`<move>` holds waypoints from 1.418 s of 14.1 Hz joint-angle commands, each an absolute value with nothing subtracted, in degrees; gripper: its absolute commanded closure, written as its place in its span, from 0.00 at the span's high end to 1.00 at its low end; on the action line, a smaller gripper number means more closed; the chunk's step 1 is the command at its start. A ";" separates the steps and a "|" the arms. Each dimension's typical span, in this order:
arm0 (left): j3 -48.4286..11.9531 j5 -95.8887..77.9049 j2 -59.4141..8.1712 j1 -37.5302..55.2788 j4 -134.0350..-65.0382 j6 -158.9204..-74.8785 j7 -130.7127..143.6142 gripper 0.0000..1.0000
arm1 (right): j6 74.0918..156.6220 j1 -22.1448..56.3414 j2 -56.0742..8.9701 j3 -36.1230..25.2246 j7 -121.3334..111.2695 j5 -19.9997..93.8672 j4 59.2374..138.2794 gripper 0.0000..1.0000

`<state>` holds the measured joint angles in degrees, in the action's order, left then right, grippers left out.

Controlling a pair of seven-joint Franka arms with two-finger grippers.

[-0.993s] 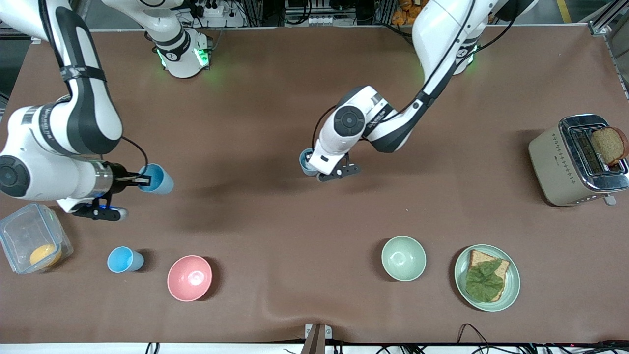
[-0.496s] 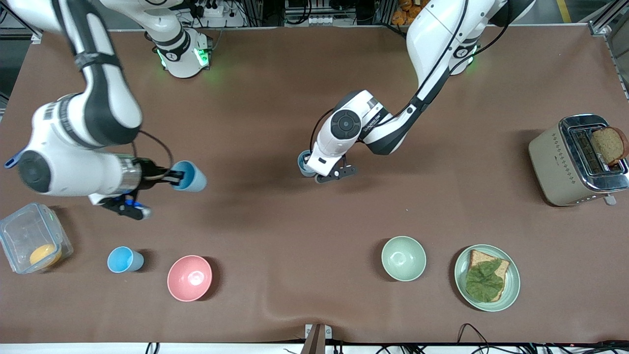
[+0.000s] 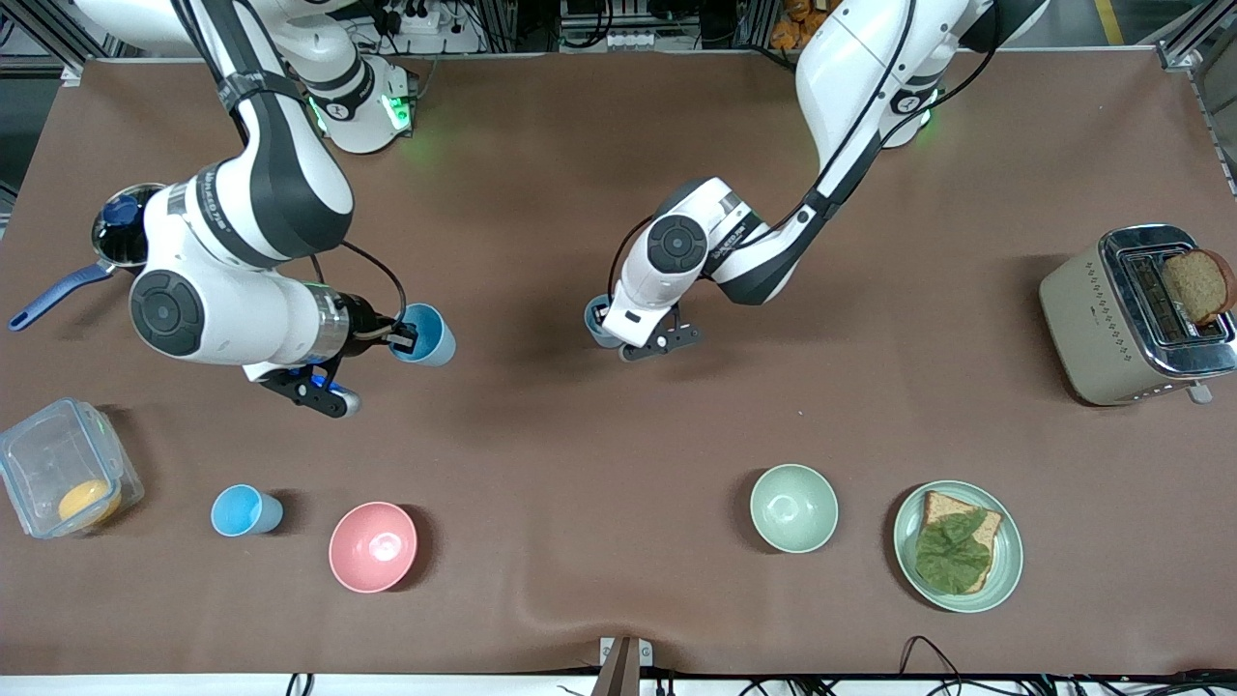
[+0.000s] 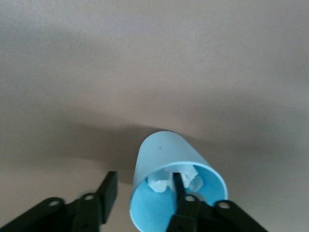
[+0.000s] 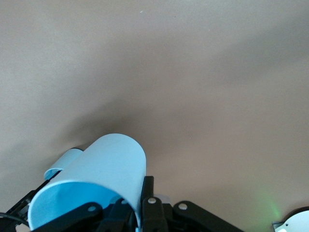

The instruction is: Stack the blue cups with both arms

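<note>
My right gripper [image 3: 401, 338] is shut on the rim of a bright sky-blue cup [image 3: 428, 334] and holds it roughly upright, tilted, above the table. In the right wrist view the fingers pinch the cup [image 5: 96, 169] wall at the gripper [image 5: 137, 193]. My left gripper [image 3: 609, 331] is at the paler grey-blue cup [image 3: 596, 319] near the table's middle, which the wrist mostly hides. In the left wrist view the gripper [image 4: 145, 181] has one finger inside that cup [image 4: 164, 150] and the other outside, with a gap to the wall. A second sky-blue cup [image 3: 246, 509] stands upright beside the pink bowl.
The pink bowl [image 3: 373, 546], a pale green bowl [image 3: 793, 507] and a plate with bread and lettuce [image 3: 957, 546] lie near the front camera. A toaster [image 3: 1136, 314] stands at the left arm's end. A clear box [image 3: 63, 478] and a pot [image 3: 121, 237] sit at the right arm's end.
My right arm has carried the sky-blue cup toward the table's middle, closer to the grey-blue cup. My left gripper and its cup have barely moved.
</note>
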<state>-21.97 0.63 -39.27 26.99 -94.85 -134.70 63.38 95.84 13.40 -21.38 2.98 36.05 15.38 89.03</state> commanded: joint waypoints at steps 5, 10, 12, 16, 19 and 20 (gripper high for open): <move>-21.62 1.67 -19.98 17.34 -94.83 -116.47 64.43 1.00 | 101.67 22.83 -22.32 2.37 49.90 18.54 88.33 0.00; -21.45 1.76 -10.21 5.39 -94.92 -109.00 48.89 1.00 | 110.29 31.37 -25.74 2.37 60.54 18.37 88.77 0.00; -21.62 1.76 -8.18 -0.41 -94.83 -104.96 43.45 1.00 | 113.19 33.48 -27.42 2.37 64.14 18.46 89.73 0.00; -21.53 1.76 -3.88 -8.16 -94.83 -101.53 29.99 1.00 | 115.48 36.03 -29.26 2.29 68.89 18.46 92.11 0.00; -16.64 1.67 -0.89 -5.56 -95.01 -96.70 25.85 1.00 | 115.75 37.17 -30.85 2.29 70.75 18.46 92.11 0.00; -13.48 1.76 -0.62 -3.97 -94.84 -95.37 24.10 1.00 | 115.75 37.61 -31.11 2.29 71.71 18.46 92.11 0.00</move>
